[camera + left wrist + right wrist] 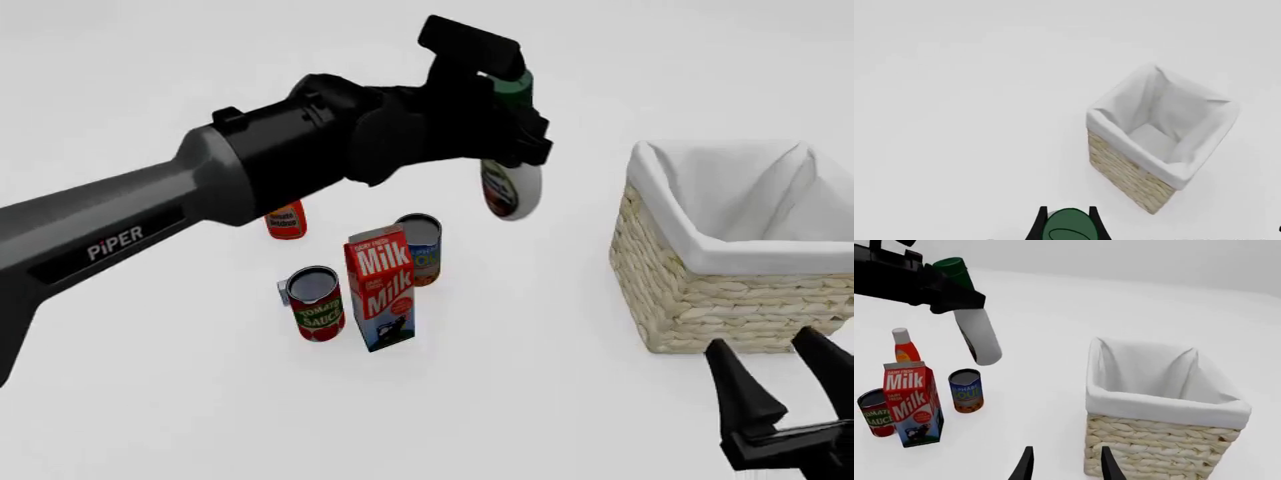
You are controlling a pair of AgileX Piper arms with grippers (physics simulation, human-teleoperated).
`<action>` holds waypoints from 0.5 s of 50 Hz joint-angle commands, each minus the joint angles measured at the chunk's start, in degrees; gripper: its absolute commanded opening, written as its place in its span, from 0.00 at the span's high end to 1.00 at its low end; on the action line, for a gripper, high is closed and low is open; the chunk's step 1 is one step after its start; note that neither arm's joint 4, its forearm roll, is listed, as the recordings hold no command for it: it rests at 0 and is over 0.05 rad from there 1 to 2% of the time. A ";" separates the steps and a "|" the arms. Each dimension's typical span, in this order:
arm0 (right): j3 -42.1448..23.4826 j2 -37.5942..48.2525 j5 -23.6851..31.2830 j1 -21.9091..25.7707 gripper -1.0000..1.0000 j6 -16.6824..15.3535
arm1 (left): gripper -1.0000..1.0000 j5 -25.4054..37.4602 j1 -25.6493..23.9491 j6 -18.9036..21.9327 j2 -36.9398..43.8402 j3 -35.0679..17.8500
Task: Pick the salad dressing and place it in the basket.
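While left claw [501, 95] grips salad dressing [511, 188], neck hidden, basket [694, 290] cropped.

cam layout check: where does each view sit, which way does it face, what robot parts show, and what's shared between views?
Front: fixed, above and behind the arms, looking forward and down; shows the left gripper holding the salad dressing aloft, the right gripper, groceries.
Left wrist: behind the left gripper, looking down at the basket; fingers and green cap show.
Right wrist: behind the right gripper, facing basket, milk carton, left arm.
Shared: all three see the basket.
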 commanded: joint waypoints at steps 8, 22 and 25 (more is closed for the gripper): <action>-10.68 16.17 -1.95 10.12 0.00 -7.02 | 1.00 -0.54 -1.27 -0.17 -1.05 0.26; -14.44 28.28 -13.41 17.68 0.00 -11.54 | 1.00 -0.49 -2.20 -1.25 -1.70 0.63; -14.86 30.18 -15.33 18.95 0.00 -12.33 | 1.00 -0.48 -2.33 -1.39 -1.79 0.69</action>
